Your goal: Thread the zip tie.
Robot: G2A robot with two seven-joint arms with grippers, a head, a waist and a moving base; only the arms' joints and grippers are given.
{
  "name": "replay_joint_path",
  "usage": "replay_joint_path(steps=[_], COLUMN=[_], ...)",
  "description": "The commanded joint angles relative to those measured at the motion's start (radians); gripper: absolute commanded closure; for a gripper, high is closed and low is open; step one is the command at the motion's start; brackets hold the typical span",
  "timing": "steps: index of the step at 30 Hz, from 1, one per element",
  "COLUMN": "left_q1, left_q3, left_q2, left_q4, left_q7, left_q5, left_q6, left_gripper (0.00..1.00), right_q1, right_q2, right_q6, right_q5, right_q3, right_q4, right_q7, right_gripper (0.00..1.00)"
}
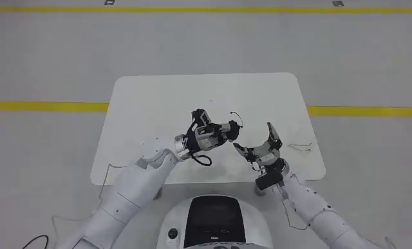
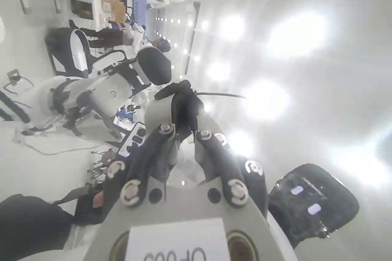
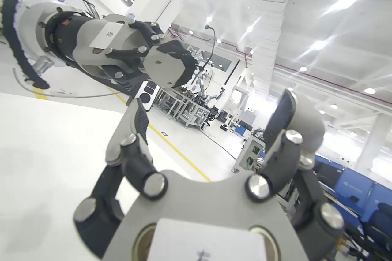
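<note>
1. Holding the zip tie [image 2: 220,95] up off the white table [image 1: 161,107], the left gripper [image 2: 183,100] is clenched on one end of it. The free strand curls out past the fingertips, in the air above the table's middle.
2. We see the right gripper [image 3: 212,109] just beside it, jaws spread wide and grasping nothing.
3. We judge the strand's curl to be the main risk. It is thin and springy, so it may flick aside as the right pads close, and they would then pinch air or catch it askew.
4. The left hold looks short. A tug from the right side could drag the tie out of the pads, or twist it so that tail and head no longer line up. Which end is the head is too small for us to tell.
5. The two grippers are near each other, so closing in carelessly could knock their fingers together.
6. A thin wiry piece [image 1: 300,146] lies on the table on the right arm's side, well apart from both grippers. We cannot tell whether it is another tie. We see only air between the right gripper and the strand.
</note>
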Motion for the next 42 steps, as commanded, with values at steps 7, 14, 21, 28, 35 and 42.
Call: replay_joint_path(steps=[7, 14, 21, 28, 35, 42], left_q1=[0.0, 0.0, 0.0, 0.0, 0.0, 0.0], left_q3=[0.014, 0.014, 0.014, 0.014, 0.014, 0.014], left_q2=[-0.003, -0.003, -0.003, -0.003, -0.003, -0.003], left_q4=[0.015, 0.015, 0.015, 0.015, 0.015, 0.015], left_q7=[0.002, 0.002, 0.002, 0.002, 0.002, 0.002], left_q5=[0.008, 0.008, 0.008, 0.008, 0.008, 0.008], left_q6=[-0.051, -0.051, -0.051, -0.051, -0.051, -0.051], left_gripper=[1.0, 1.0, 1.0, 1.0, 1.0, 1.0], right_q1=[0.001, 0.005, 0.016, 0.025, 0.029, 0.036], right_q2=[-0.014, -0.029, -0.045, -0.059, -0.07, -0.078], right_q6=[-0.001, -0.01, -0.027, -0.035, -0.047, -0.053], right_q5=[0.007, 0.015, 0.018, 0.009, 0.0, 0.0], right_q3=[0.004, 0.012, 0.011, 0.013, 0.013, 0.013], right_q4=[0.008, 0.021, 0.035, 0.049, 0.057, 0.061], right_q7=[-0.006, -0.016, -0.019, -0.02, -0.021, -0.025], right_gripper=[0.53, 0.65, 0.73, 0.77, 0.8, 0.85])
